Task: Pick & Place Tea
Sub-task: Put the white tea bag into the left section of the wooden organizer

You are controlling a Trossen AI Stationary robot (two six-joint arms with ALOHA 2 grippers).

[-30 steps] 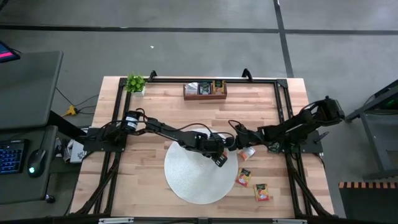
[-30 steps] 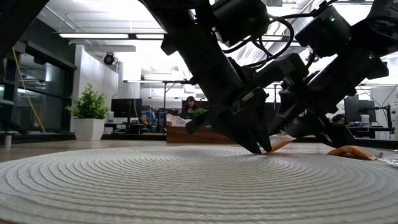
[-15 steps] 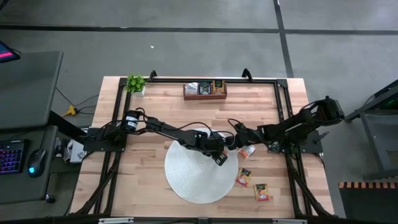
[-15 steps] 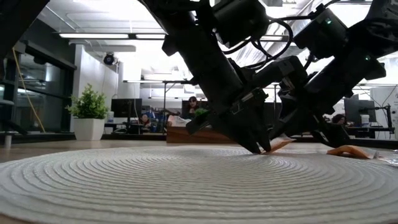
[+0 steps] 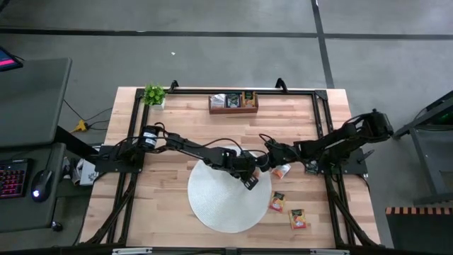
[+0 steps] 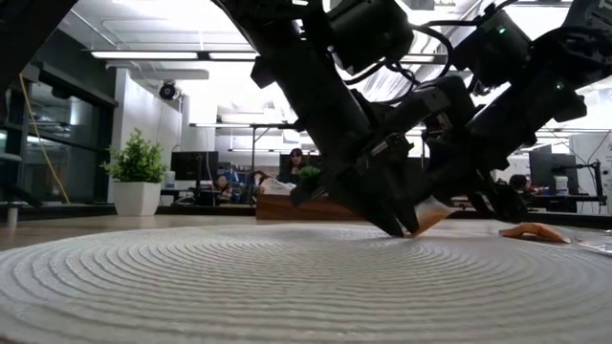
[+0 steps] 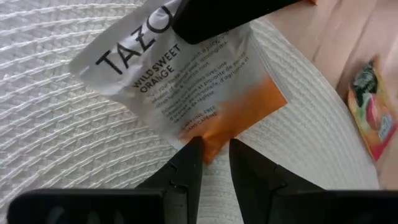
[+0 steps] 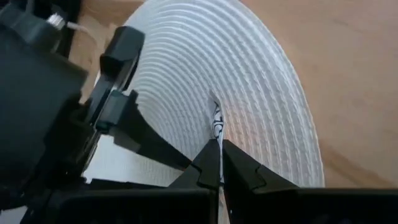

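The right (image 8: 218, 163) tool pinches one white-and-orange tea sachet (image 7: 186, 81) over the round mat's (image 5: 219, 205) right edge. Two more sachets (image 5: 277, 202) lie on the table (image 5: 170, 127). Sachets fill the wooden tray (image 5: 233, 102) at the table's far edge.

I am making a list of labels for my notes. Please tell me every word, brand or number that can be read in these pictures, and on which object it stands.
"TAZO": brand, on the white-and-orange tea sachet, partly covered at the end.
"WILD SWEET ORANGE": flavour name, on the same sachet.
Small print below it on the sachet: too small to read.
Red-orange sachet beside the round woven mat: print blurred, unreadable.
Sachets in the wooden tray: too small to read.
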